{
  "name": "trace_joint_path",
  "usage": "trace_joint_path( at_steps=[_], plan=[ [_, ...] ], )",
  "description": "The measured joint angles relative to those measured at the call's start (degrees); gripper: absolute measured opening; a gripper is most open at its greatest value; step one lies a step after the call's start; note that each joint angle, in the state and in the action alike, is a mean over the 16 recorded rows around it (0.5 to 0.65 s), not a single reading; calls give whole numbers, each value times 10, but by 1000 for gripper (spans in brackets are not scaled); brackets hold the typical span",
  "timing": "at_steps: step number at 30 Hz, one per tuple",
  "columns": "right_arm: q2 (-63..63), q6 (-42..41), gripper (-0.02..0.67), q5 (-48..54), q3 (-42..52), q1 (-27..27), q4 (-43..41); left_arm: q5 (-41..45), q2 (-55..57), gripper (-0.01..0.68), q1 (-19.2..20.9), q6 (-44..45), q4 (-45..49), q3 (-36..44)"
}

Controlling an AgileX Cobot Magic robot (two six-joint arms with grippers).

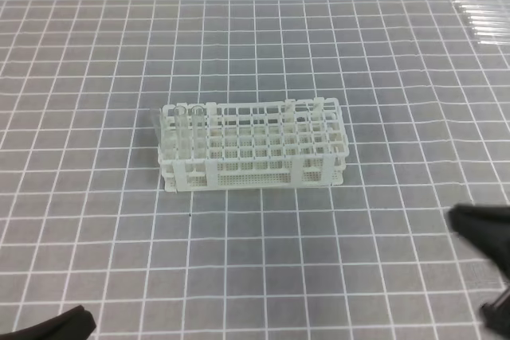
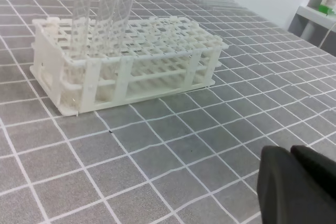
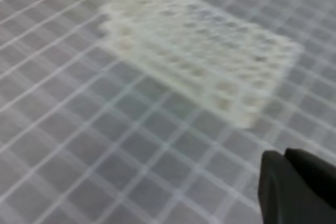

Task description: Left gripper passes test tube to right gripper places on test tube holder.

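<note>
The white lattice test tube holder [image 1: 263,145] stands in the middle of the gridded mat. Up to three clear test tubes [image 2: 107,11] stand upright in the cells at its left end [image 1: 182,127]. My left gripper [image 1: 72,322] pokes in at the bottom left corner, far from the holder. In the left wrist view its black fingers [image 2: 290,153] are pressed together with nothing between them. My right gripper [image 1: 466,219] sits at the right edge, below and right of the holder. In the blurred right wrist view it [image 3: 285,156] is shut and empty, with the holder [image 3: 199,51] ahead.
A ridged clear tray of tubes [image 1: 484,17] lies at the far right corner of the mat. A grey shelf [image 2: 315,22] stands beyond the mat in the left wrist view. Grey gridded mat [image 1: 263,260] stretches between the holder and both grippers.
</note>
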Motion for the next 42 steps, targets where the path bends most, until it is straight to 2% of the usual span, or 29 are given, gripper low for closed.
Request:
trace_joint_path(
  at_steps=[6,13,20,30,42],
  plan=[
    [-75,0,-13,-22,62,-105,2,0,1,-1,0,0,0,0],
    [-218,1,-13,-88,188,-245,26,-3,2,-1,0,0,0,3],
    [-346,1,-13,-134,288,-327,53,-4,2,-1,0,1,0,4],
    [-404,-4,-13,-118,318,-365,84,-2,2,-1,0,0,1,2],
    [-404,-132,-13,-58,318,-355,169,0,1,-2,0,0,2,1]
  ],
)
